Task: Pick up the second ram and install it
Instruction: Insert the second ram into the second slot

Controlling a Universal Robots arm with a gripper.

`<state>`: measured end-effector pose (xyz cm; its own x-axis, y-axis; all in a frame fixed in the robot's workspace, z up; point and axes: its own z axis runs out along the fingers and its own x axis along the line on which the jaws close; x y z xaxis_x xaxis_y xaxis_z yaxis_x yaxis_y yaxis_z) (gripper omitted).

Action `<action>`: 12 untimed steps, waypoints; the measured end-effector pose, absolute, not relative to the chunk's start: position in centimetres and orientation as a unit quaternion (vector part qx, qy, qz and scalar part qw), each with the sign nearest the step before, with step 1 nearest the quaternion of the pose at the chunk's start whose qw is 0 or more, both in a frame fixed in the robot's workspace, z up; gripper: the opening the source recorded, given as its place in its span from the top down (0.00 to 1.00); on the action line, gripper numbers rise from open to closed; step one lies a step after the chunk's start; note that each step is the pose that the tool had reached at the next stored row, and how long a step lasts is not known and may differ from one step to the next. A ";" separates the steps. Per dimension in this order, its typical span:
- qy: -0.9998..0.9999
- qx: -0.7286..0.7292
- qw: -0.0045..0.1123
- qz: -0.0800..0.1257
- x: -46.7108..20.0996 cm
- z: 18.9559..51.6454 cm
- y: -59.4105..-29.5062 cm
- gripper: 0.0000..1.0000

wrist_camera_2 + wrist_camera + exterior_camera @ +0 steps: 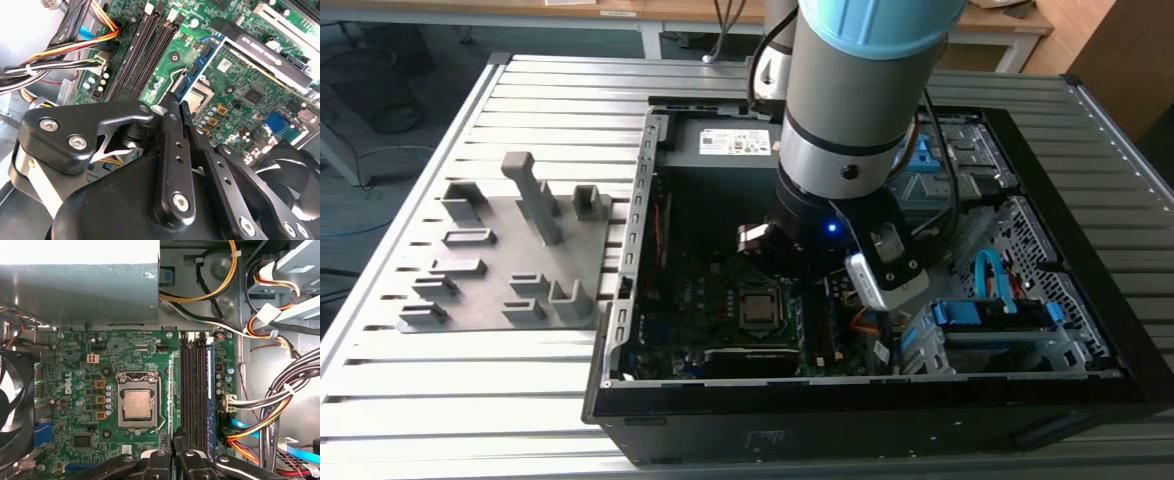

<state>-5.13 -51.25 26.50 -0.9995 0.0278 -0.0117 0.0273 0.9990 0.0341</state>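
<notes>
Here, the open case lies on its side on the slatted table, and the arm reaches down into it. The case contains the motherboard, a power supply against one wall, a fan at the board's edge, bundled cables and blue drive brackets at the exterior view's right.

The board carries a processor socket and, beside it, a bank of long memory slots. The outermost slot, the one farthest from the socket, holds a blue stick already seated; the other slots beside it are dark and unfilled.

In both wrist views the gripper has its jaws pressed together on the second ram. The second ram is seen edge-on, hanging over the board between the socket and the nearest slot; whether it touches the board cannot be told.

Outside the case, at the exterior view's left, a grey tray of moulded holders rests on the table.
</notes>
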 end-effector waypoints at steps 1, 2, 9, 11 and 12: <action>1.000 0.014 0.006 0.017 -5.1 26.4 -51.3 0.86; 1.000 0.014 0.006 0.017 -5.1 26.3 -51.3 0.86; 1.000 0.014 0.006 0.017 -5.1 25.9 -51.3 0.86; 1.000 0.014 0.006 0.017 -5.1 25.8 -51.2 0.86; 1.000 0.014 0.006 0.017 -5.1 25.7 -51.2 0.86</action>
<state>-5.13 -51.24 25.71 -0.9995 0.0278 -0.0117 0.0274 0.9990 0.0341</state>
